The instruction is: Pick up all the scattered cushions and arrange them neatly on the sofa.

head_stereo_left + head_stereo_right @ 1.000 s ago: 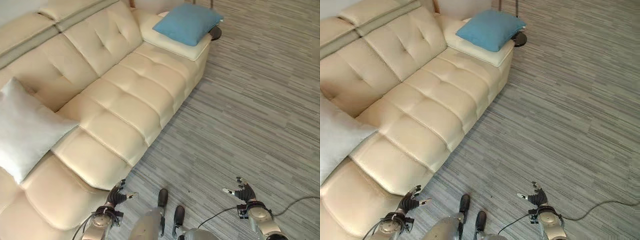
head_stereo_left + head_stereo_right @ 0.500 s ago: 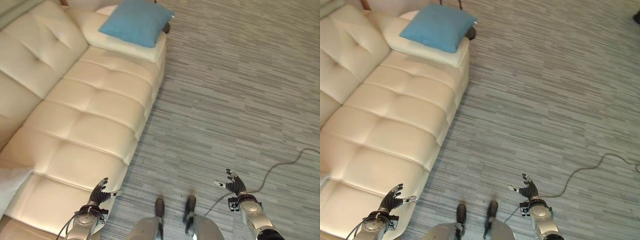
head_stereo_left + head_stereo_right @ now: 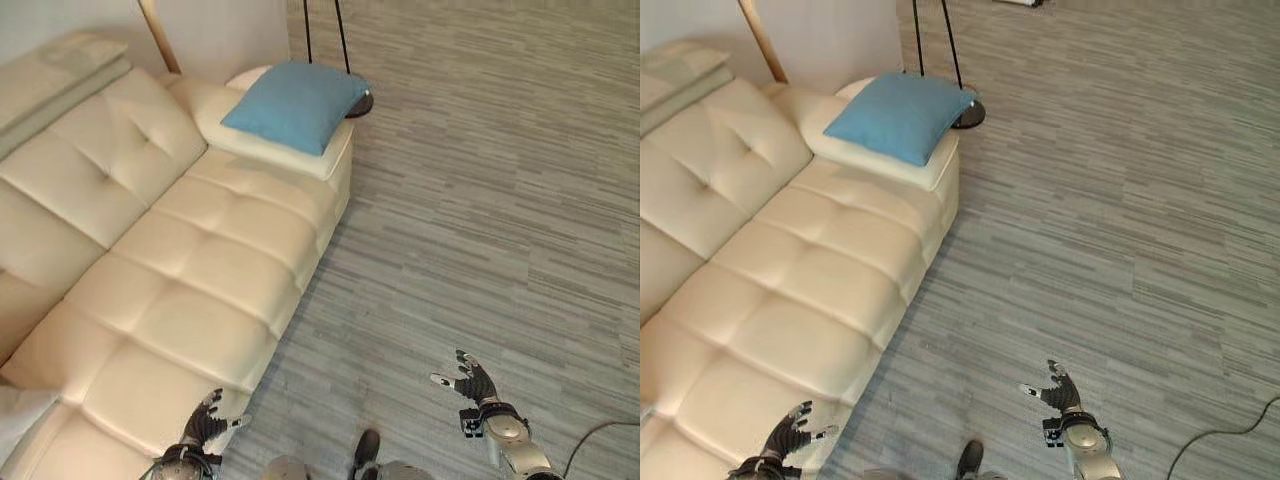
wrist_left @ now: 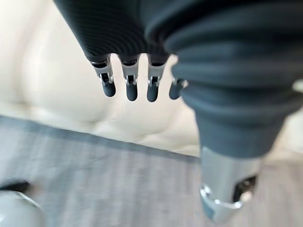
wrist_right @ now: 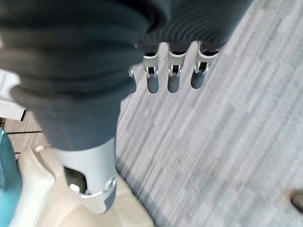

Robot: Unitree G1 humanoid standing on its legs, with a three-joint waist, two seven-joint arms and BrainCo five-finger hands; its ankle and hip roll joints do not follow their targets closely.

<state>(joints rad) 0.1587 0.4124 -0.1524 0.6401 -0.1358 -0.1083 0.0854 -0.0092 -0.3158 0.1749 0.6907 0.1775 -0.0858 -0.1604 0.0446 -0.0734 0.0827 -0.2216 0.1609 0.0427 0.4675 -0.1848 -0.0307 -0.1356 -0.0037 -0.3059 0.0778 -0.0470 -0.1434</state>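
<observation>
1. Grey striped floor (image 3: 500,200) runs from the sofa's front edge out across the room; you have it bare and open on the robot's right and ahead.
2. You see a cream leather sofa (image 3: 190,270) with tufted seat and back cushions along the robot's left, set at an angle, its far end near a pale wall (image 3: 215,30).
3. Your task item in sight is a blue cushion (image 3: 295,105), lying flat on the sofa's far armrest, tilted slightly, its corner overhanging the armrest toward the floor.
4. A sliver of a pale cushion (image 3: 15,415) shows at the near left edge on the seat; you cannot tell more of it.
5. Just behind the blue cushion stands a lamp stand (image 3: 950,60), two thin dark poles rising from a round dark base on the floor beside the armrest. A wooden pole (image 3: 160,35) leans at the wall next to it.
6. Your left hand (image 3: 205,428) hangs over the sofa's near front edge, fingers straight and spread, holding nothing.
7. Your right hand (image 3: 472,380) hangs over bare floor, well apart from the sofa, fingers straight and loose, empty.
</observation>
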